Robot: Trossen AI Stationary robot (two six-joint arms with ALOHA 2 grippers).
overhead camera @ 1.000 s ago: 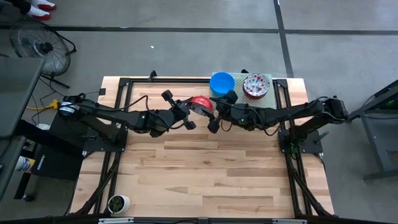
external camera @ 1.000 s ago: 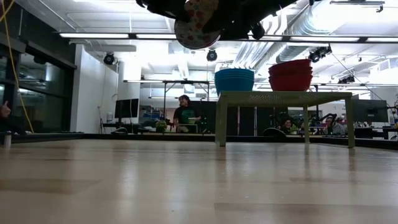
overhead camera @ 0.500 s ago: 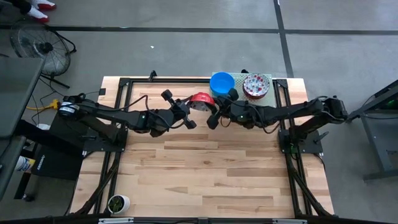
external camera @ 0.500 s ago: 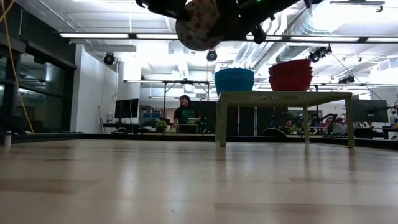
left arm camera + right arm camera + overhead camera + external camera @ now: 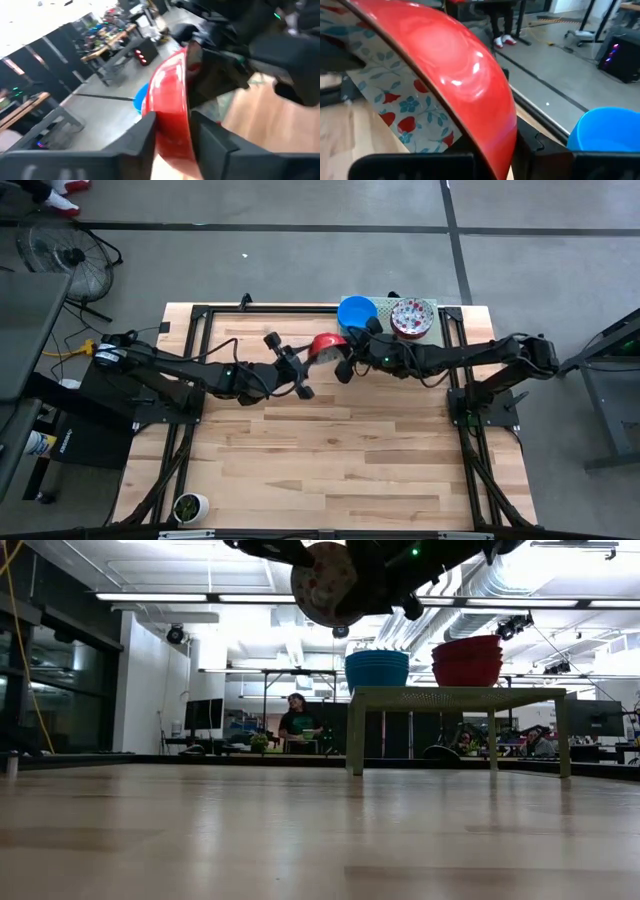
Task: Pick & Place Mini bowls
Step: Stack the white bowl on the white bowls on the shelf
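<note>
- The wooden surface (image 5: 330, 450) fills most of my overhead view, and its near half is bare planks.
- Both dark arms reach in from the sides and meet over the far middle of the surface.
- A low green stand (image 5: 460, 695) sits at the far edge, right of centre.
- On the stand's left side I see the blue stack (image 5: 357, 312) of bowls. Beside it on the right is the flowered stack (image 5: 410, 318), which looks red-sided from table height.
- The flowered bowl (image 5: 325, 345) hangs in the air between the two hands, just left of the stand and well above the surface. It is tipped on edge, red outside, white with red and blue flowers inside.
- The right hand (image 5: 347, 356) is clamped on that bowl. Its wrist camera shows the bowl's wall pinched between the two dark fingers (image 5: 420, 165).
- The left hand (image 5: 298, 366) is right at the bowl's other side, with the rim sitting in front of its wrist camera. I cannot tell whether it is gripping or slack.
- A small white cup with a green plant (image 5: 189, 506) stands alone at the near left corner, well apart from everything else.
</note>
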